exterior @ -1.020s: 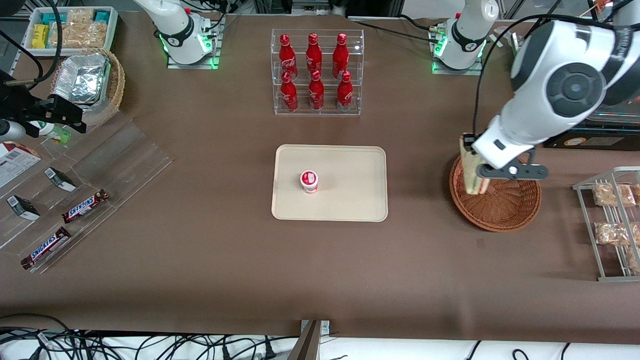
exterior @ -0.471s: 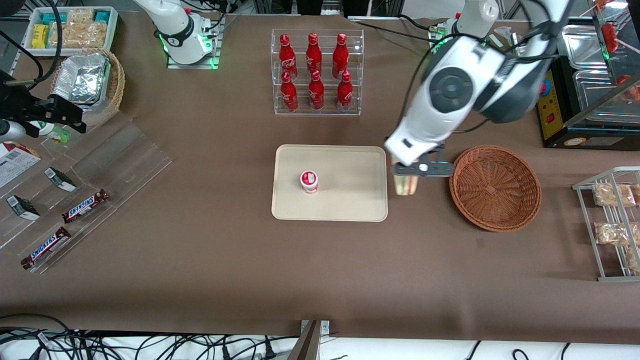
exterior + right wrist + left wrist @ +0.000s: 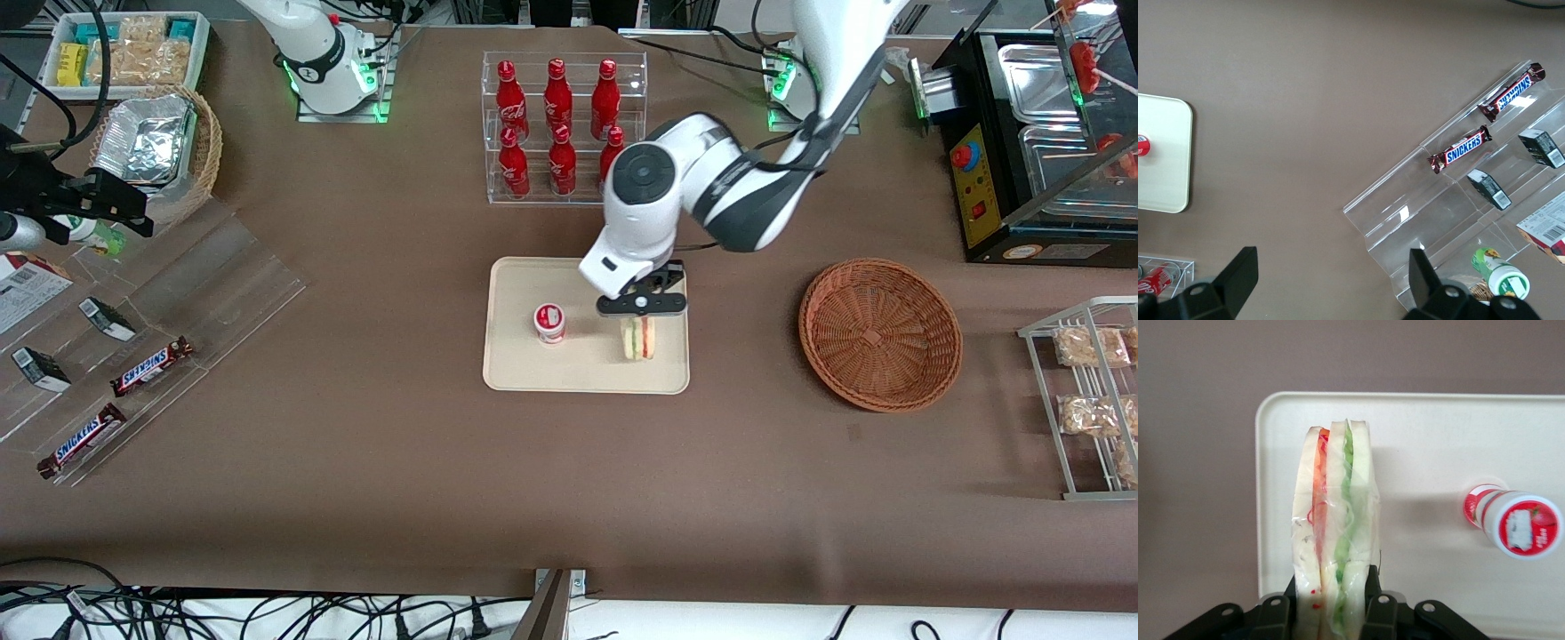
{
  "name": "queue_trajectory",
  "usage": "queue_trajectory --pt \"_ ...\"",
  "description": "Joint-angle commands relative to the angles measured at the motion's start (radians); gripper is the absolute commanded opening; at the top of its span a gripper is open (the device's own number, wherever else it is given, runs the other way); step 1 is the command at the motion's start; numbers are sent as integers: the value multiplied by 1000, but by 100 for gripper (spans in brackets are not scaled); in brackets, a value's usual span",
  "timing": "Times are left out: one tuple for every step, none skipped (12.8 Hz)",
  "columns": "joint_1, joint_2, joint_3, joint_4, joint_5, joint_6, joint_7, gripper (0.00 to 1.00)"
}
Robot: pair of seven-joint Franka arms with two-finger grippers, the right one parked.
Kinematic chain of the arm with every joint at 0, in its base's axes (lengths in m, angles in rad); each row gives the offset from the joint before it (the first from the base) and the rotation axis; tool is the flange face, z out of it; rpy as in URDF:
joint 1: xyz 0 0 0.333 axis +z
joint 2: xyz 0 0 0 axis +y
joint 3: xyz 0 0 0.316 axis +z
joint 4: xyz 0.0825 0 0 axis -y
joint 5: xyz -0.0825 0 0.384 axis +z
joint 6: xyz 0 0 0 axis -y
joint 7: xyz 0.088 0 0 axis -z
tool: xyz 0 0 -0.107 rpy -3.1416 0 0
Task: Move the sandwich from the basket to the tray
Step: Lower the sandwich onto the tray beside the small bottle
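Two fingers (image 3: 1373, 597) of your left arm's pincer (image 3: 642, 307) are clamped on the sandwich (image 3: 638, 338), one on each bread face, w/ the wrapped wedge standing on edge between them. Green and red filling layers show through the clear wrap in the wrist view (image 3: 1335, 547).

You've got the pincer over the tray (image 3: 533, 373), at the end nearest the wicker basket (image 3: 880, 333). The sandwich's lower edge can't be placed against the tray floor; can't tell if it's touching. A small red-and-white lidded cup (image 3: 549, 322) stands on the same tray near the sandwich, toward the parked arm's end, not touching it.

Your basket sits on the brown surface (image 3: 400, 462) toward the working arm's end, well apart from the tray, nothing in it.

Farther from the front camera than the tray you'll see a clear rack of red cola bottles (image 3: 558, 129). Toward the parked arm's end: clear acrylic steps w/ Snickers bars (image 3: 151, 366), plus a paler basket w/ foil (image 3: 156, 147).
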State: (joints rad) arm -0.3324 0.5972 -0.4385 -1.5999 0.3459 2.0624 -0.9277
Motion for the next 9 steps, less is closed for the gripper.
queue_trajectory --pt "-23 53 1 21 77 7 -49 38" --pt "-31 67 1 21 85 7 -49 38" --pt "-33 78 1 21 94 8 -51 38" --pt "-34 90 1 21 102 8 -51 38" --pt "-37 96 1 18 113 15 -51 38" --pt "-40 98 1 8 114 31 -54 38" --pt "-40 99 1 2 114 47 -63 38" --pt "-42 105 3 -2 116 48 -66 38" --pt "-49 110 6 -2 117 50 -66 38"
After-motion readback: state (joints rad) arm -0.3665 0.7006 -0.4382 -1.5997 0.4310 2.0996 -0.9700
